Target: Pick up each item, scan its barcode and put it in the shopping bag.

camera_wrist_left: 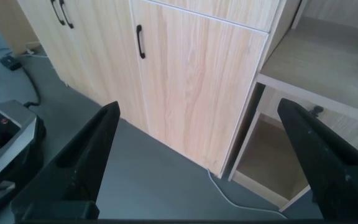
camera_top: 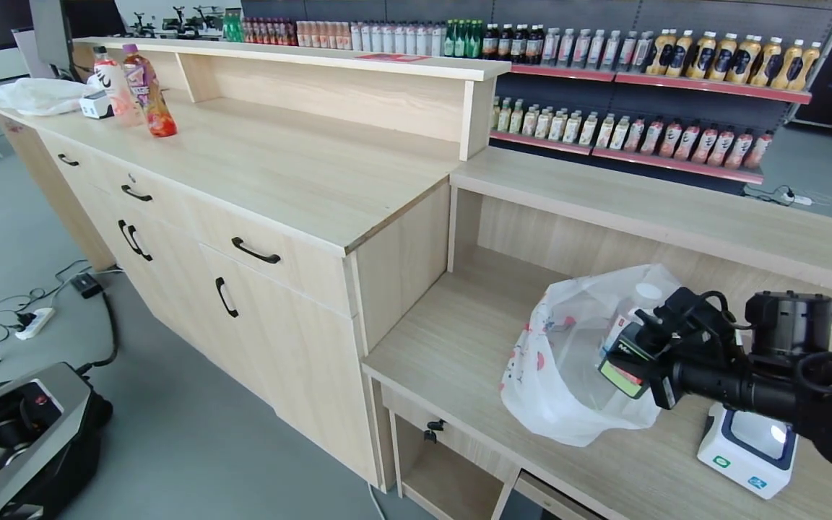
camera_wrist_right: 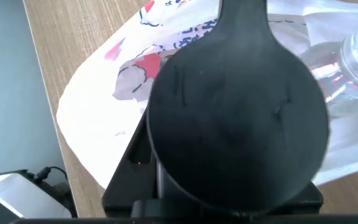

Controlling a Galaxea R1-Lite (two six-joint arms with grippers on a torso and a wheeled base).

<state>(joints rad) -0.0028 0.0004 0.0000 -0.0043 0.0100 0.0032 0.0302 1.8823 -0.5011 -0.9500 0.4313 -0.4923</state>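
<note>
A clear bottle [camera_top: 629, 325] with a white cap sits in the mouth of the white printed shopping bag [camera_top: 568, 375] on the low counter. My right gripper [camera_top: 638, 355] is at the bag's right side, shut on a black, green and red item. In the right wrist view the bottle's ribbed neck [camera_wrist_right: 356, 59] shows through the bag's film [camera_wrist_right: 104, 93], behind the black round side of the held item. The white and blue scanner [camera_top: 747, 448] stands just right of the bag. My left gripper [camera_wrist_left: 197, 162] hangs open over the grey floor beside the cabinet doors [camera_wrist_left: 197, 68].
Two more bottles [camera_top: 147, 94] stand far off on the tall counter [camera_top: 279, 166] at the back left, by a small white device [camera_top: 96, 105] and a crumpled white bag [camera_top: 40, 95]. Shelves of drinks [camera_top: 640, 130] line the back wall. Cables [camera_top: 33, 321] lie on the floor.
</note>
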